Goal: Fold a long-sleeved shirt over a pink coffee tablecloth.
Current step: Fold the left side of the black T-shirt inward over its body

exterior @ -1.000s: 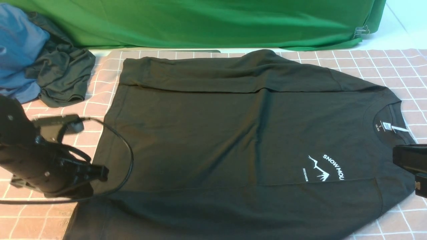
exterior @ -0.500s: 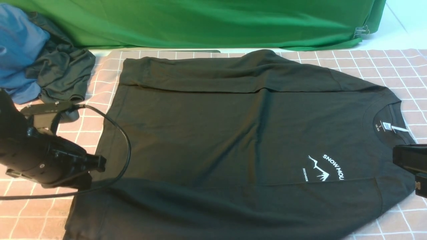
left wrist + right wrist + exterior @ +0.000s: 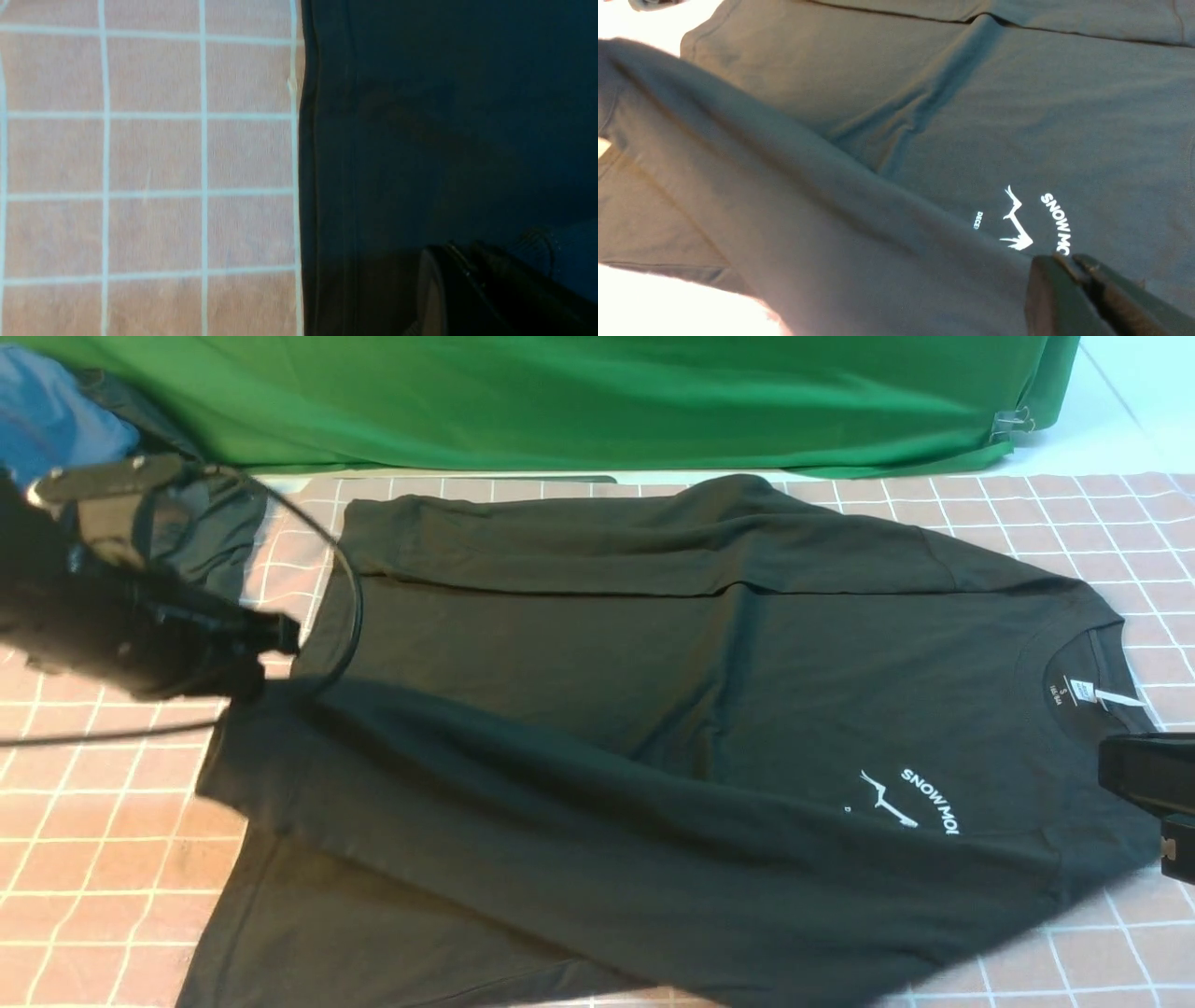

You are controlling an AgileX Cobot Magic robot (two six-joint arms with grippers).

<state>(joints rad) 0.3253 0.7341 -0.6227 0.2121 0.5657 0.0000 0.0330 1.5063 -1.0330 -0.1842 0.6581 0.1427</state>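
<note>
The black long-sleeved shirt (image 3: 672, 691) lies spread on the pink coffee tablecloth (image 3: 103, 821), collar and white neck label (image 3: 1088, 691) at the right. My left gripper (image 3: 285, 637) is shut on the shirt's near edge and holds it raised over the body, so a long fold runs from it down to the right. That fold covers part of the white mountain logo (image 3: 920, 803). My right gripper (image 3: 1111, 773) is shut on the fold near the shoulder. In the right wrist view its jaws (image 3: 1069, 259) meet on the fabric just below the logo (image 3: 1017, 224). The left wrist view shows the gripper (image 3: 462, 247) over dark shirt (image 3: 420, 116) beside pink grid (image 3: 149, 154).
A bright green cloth (image 3: 597, 401) hangs along the back. A smaller dark garment (image 3: 219, 537) bunched with blue fabric (image 3: 51, 420) sits at the far left, behind my left arm. A black cable (image 3: 353, 588) loops from that arm over the shirt.
My left gripper rose and moved toward the back, pulling the shirt's near edge up over the body. The fold now hides the small lettering beside the logo. The right gripper stayed put.
</note>
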